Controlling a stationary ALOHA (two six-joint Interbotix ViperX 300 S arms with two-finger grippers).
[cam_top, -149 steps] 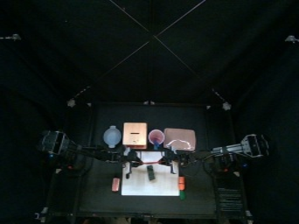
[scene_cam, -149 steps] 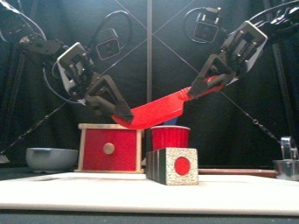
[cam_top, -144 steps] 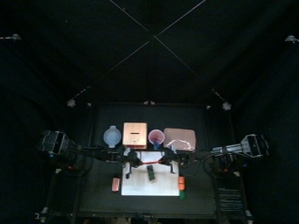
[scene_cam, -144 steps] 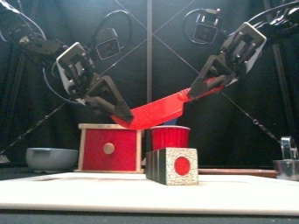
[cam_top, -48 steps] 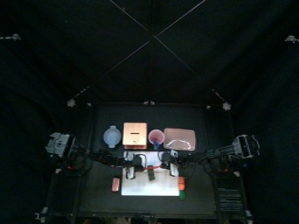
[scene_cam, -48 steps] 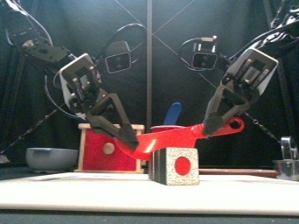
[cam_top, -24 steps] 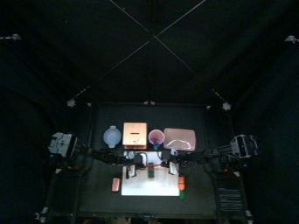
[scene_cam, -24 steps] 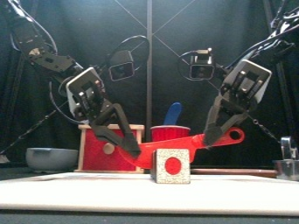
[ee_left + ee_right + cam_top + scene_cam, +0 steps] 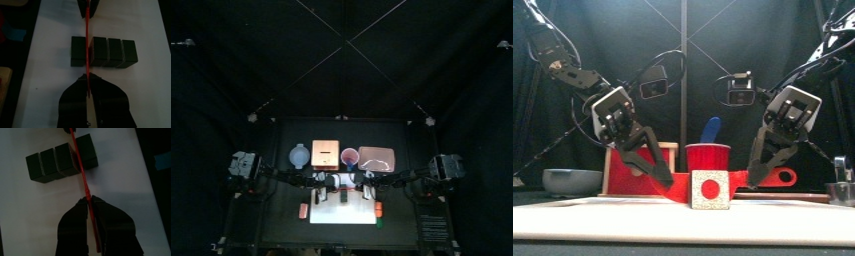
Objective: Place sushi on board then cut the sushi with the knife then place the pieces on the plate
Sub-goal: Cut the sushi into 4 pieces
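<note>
Left hand (image 9: 87, 76) is pinched tight on the tip end of the red knife (image 9: 87, 45), and my right hand (image 9: 87, 199) is clamped on it near the handle, so the blade is strung between the two. I'm low over the white cutting board (image 9: 593, 215), at the lower centre of the front view.

Sushi roll (image 9: 107, 51) lies flat on the board, four dark green blocks in a row. The blade sits on the seam between one end block and the other three. From the front I see only the roll's speckled end face with its red centre, with the knife crossing right at it.

How it will handle, as I judge it: the blocks look rigid and light, made to come apart at the seams, so I need a straight push down on the joint, not sawing. The blade is thin and may bow between my two hands. Being light on a smooth board, the roll could skid or tip instead of splitting.

For lifting the pieces, I'd take each block across its flat dark sides. The pink plate (image 9: 376, 157) waits behind the board, upper right of the tabletop in the top view.
</note>
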